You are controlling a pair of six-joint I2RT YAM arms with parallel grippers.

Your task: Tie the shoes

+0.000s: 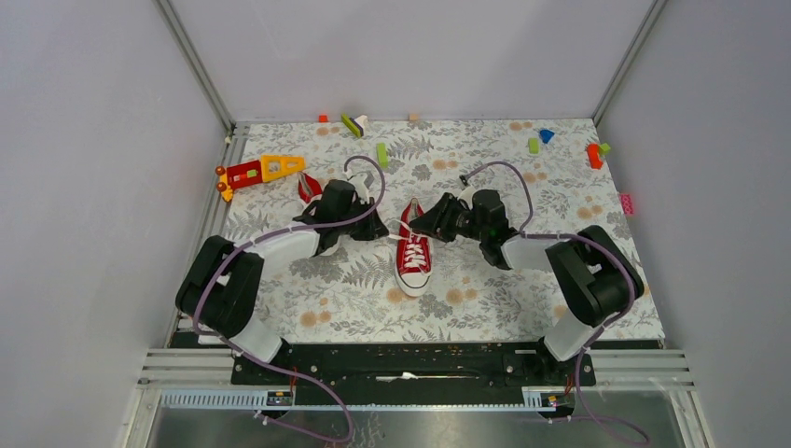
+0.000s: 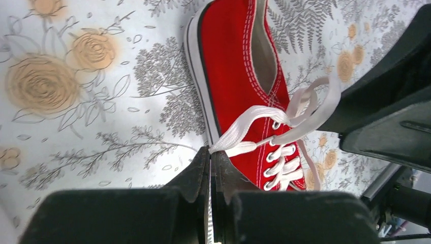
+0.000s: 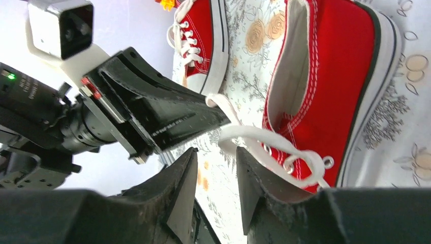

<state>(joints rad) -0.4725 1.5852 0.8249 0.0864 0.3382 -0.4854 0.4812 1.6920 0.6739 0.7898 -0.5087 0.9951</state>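
Currently L gripper (image 2: pixel 211 157) is clenching the lace (image 2: pixel 249 119) of the shoe (image 1: pixel 412 261), fingers pressed together w/ the lace end pinched between them at the shoe's side. R gripper (image 3: pixel 216 168) is sitting released, jaws apart, nothing between them. A lace loop is running just past its fingertips (image 3: pixel 249 175); cannot tell if touching.

Shoe is lying mid-table (image 1: pixel 485 299) on the floral cloth, toe pointing toward arm bases, laces slack at the upper eyelets. 2nd shoe (image 3: pixel 201 30) is lying to its left, well apart.

Obstructions: both wrists are crowding in from either side near the shoe's upper laces, leaving the heel and opening visible in top view. L arm is covering most of the 2nd shoe there. R gripper body is blocking the right of L wrist view.

Surroundings: red/yellow toy (image 1: pixel 261 171) is sitting far left. Green block (image 1: pixel 381 154) is lying behind the grippers. More blocks are lying along far edge, incl. red (image 1: pixel 593 155), blue (image 1: pixel 546 135), and pink (image 1: pixel 626 203) at right edge. None are touching either shoe.
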